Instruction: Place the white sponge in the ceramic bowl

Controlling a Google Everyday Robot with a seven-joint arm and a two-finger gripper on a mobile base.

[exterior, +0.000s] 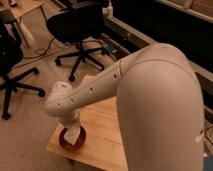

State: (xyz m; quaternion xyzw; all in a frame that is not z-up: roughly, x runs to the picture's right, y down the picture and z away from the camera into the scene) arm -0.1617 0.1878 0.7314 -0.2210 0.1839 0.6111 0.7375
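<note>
Tool: we find the tool (pixel 73 131) at the lower left of the frame, hanging under the arm's wrist and pointing straight down over the bowl; it is open and no longer holds the white sponge.

White sponge: the white sponge (pixel 74 136) shows as a pale, flat slab out of the tool's grip, its lower part inside the bowl's rim. We cannot tell whether it touches the bowl's floor.

Ceramic bowl: the ceramic bowl (pixel 65 143) is round, shallow and glossy reddish-brown, sitting near the left corner of the surface, close to its edge.

Surface: the surface (pixel 102 125) is pale wood with visible plank lines, matte and flat.

How the sponge will handle: we judge it light and soft, likely to give under a squeeze and to flop or tip once let go. A hold across its thin faces near one short end looks sound and leaves the free end to go in first.

How the bowl will handle: we judge it hard, slick and breakable. It could slide on the wood if pressed sideways, and it sits near the edge, so the tool should not push on the rim.

Arm: the arm (pixel 150 95) is a smooth, off-white rounded shell filling the right of the frame.

Surroundings: black office chairs (pixel 80 25) stand on beige carpet in the upper left.
</note>
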